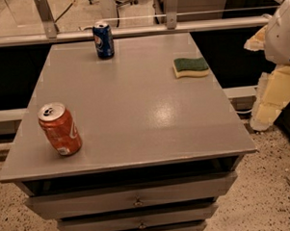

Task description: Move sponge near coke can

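The sponge, dark green on top over pale yellow foam, lies flat near the right edge of the grey table, toward the back. The coke can, red-orange with a silver top, stands upright near the front left corner, far from the sponge. Part of my arm, white with cream-coloured segments, shows at the right edge of the view, beside the table and off its surface. My gripper itself is in view.
A blue soda can stands upright at the back of the table, left of centre. Drawers sit under the tabletop. A metal rail runs behind the table. Speckled floor lies to the right.
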Available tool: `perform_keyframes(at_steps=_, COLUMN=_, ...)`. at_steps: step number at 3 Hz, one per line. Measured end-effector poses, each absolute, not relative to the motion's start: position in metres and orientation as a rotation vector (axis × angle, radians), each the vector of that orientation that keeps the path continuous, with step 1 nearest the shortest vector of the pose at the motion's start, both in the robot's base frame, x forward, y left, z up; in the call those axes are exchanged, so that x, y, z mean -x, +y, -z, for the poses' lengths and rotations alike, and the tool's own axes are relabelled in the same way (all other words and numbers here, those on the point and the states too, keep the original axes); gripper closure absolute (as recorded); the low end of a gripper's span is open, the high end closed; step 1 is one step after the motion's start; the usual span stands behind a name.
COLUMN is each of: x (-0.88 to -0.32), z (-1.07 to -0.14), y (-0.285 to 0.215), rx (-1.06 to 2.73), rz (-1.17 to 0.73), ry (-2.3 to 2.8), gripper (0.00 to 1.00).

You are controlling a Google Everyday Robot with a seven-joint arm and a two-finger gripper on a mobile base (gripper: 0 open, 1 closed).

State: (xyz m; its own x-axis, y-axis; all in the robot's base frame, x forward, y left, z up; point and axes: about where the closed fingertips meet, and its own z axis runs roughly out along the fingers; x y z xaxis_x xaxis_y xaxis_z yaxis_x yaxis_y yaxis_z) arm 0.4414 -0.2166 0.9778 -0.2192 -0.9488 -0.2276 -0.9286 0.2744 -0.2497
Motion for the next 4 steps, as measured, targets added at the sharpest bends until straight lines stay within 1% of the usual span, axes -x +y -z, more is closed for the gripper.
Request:
perform_keyframes(at_steps=1, x=-0.459, z=-0.971, y=-0.215, rx=1.680, rz=0.025, ry=2.167, gripper=0.00)
perform_keyframes(at_steps=2, x=-0.493, z=-0.955, y=-0.208, rx=1.648, rz=-0.066, ry=2.079, gripper=0.00)
perform_keyframes(at_steps=4, x=-0.580, z=-0.908, y=-0.190, rx=1.540, rz=-0.158, ry=1.941, gripper=0.00)
